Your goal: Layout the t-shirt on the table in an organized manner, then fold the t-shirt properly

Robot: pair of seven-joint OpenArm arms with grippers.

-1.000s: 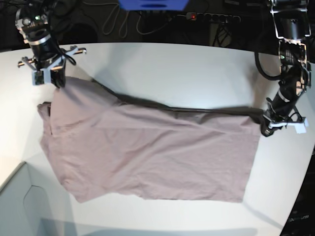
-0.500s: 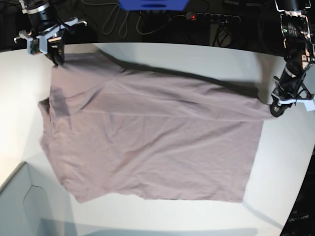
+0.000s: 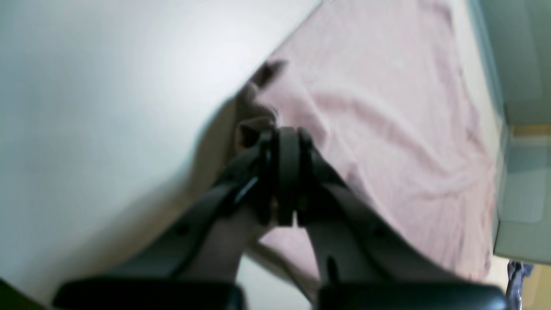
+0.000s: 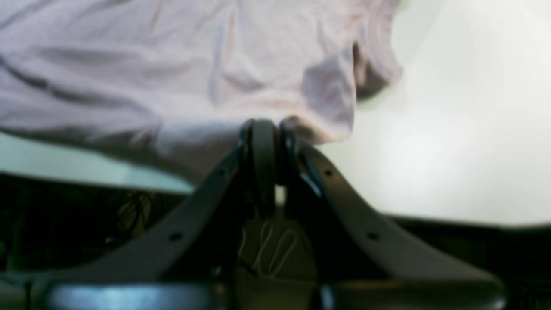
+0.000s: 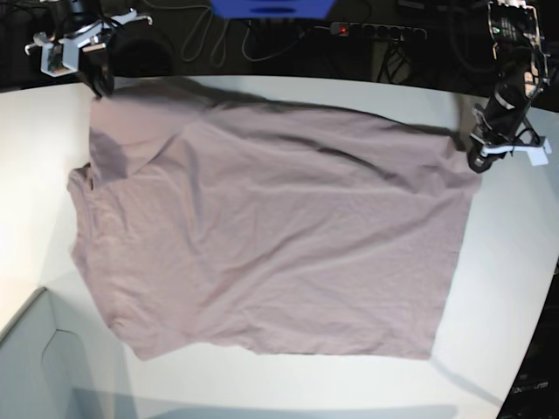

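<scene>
The left gripper (image 3: 286, 142) has its fingers (image 3: 262, 172) pressed tight together on a bit of the shirt (image 3: 387, 129). In the left wrist view a small dark fold of cloth sticks out just past the tips. In the base view this gripper (image 5: 477, 161) is near the table's right edge, toward the back, and pinches the shirt's far right corner.

The right gripper (image 4: 267, 129) is clamped the same way, fingers (image 4: 258, 150) together, with pink cloth bunched at the tips. In the base view it (image 5: 99, 85) is at the table's back left corner, right at the edge, and holds the shirt's far left corner there. That corner looks a little raised, with a dark shadow under the cloth beside it.

Between the two grippers the back edge of the shirt (image 5: 262, 227) runs across the table (image 5: 507, 288) along its back edge. The rest of the shirt lies spread out flat and wide, filling most of the middle of the table. It has soft wrinkles. Its left side has a rounded lump near the table's left edge, and its front edge stops short of the table's front edge.

A pale grey box (image 5: 44, 367) sits at the table's front left corner, just beside the shirt. Behind the table lie dark cables (image 5: 218, 39) and a blue thing (image 5: 271, 7).
</scene>
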